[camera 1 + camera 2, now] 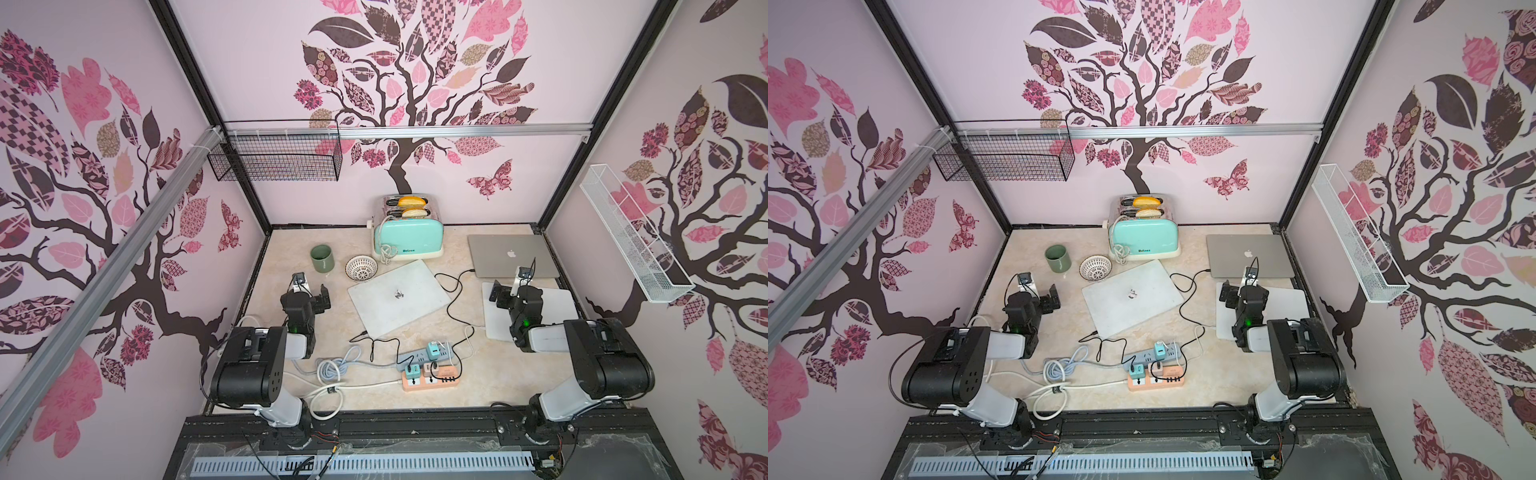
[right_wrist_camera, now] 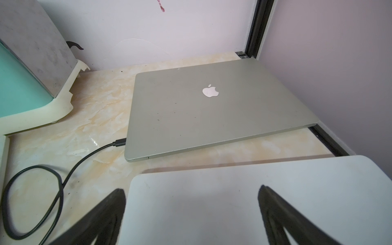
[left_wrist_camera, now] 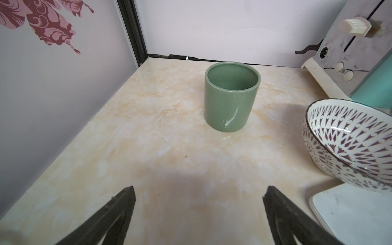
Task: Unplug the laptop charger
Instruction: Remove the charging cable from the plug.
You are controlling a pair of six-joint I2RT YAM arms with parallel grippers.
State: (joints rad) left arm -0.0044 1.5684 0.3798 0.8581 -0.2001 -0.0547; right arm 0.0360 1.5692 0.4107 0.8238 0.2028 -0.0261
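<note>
L gripper (image 3: 199, 188): jaws spread wide, nothing betw. them, hovering over bare tabletop (image 3: 148, 148) near the green cup (image 3: 231, 99) and patterned bowl (image 3: 350, 144). R gripper (image 2: 191, 188): also spread and empty, above a white laptop (image 2: 233, 201). The charger cable (image 2: 84, 157) is black, w/ its plug (image 2: 119, 142) seated in the side edge of the silver laptop (image 2: 212, 114) (lid closed, far R corner). The cable loops across the top toward the power strips (image 1: 409, 360), well apart from both grippers.
</note>
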